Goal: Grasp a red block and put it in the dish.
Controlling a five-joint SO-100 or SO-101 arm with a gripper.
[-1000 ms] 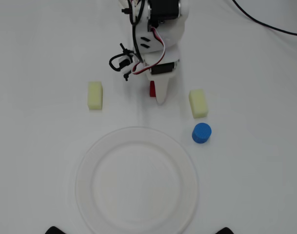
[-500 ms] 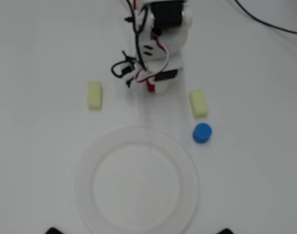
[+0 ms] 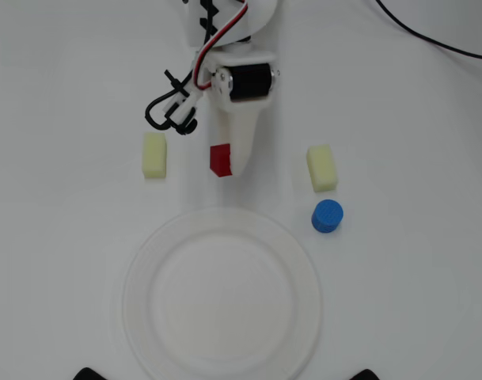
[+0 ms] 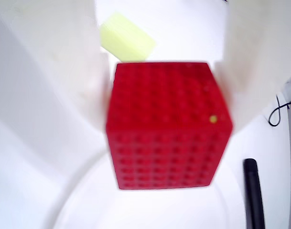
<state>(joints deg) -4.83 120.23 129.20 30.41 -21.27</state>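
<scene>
In the overhead view my gripper point(image 3: 225, 162) is shut on the red block point(image 3: 219, 158), a small cube held above the table just beyond the far rim of the dish point(image 3: 138, 269). The dish is a large round white plate in the lower middle. One white finger point(image 3: 242, 142) shows to the block's right; the other is hidden. In the wrist view the red block point(image 4: 167, 129) fills the centre between the two white fingers point(image 4: 49, 71) of the gripper point(image 4: 164, 95), and the dish's rim point(image 4: 88, 191) curves below it.
Two pale yellow oblong blocks lie on the table, one left point(image 3: 154, 154) and one right point(image 3: 321, 167) of the gripper. A blue cylinder point(image 3: 328, 215) stands by the dish's upper right rim. A black cable point(image 3: 430, 36) crosses the top right corner.
The gripper has lifted the red block off the table and carried it slightly left and toward the dish. The arm's wrist has swung left. The other objects have not moved.
</scene>
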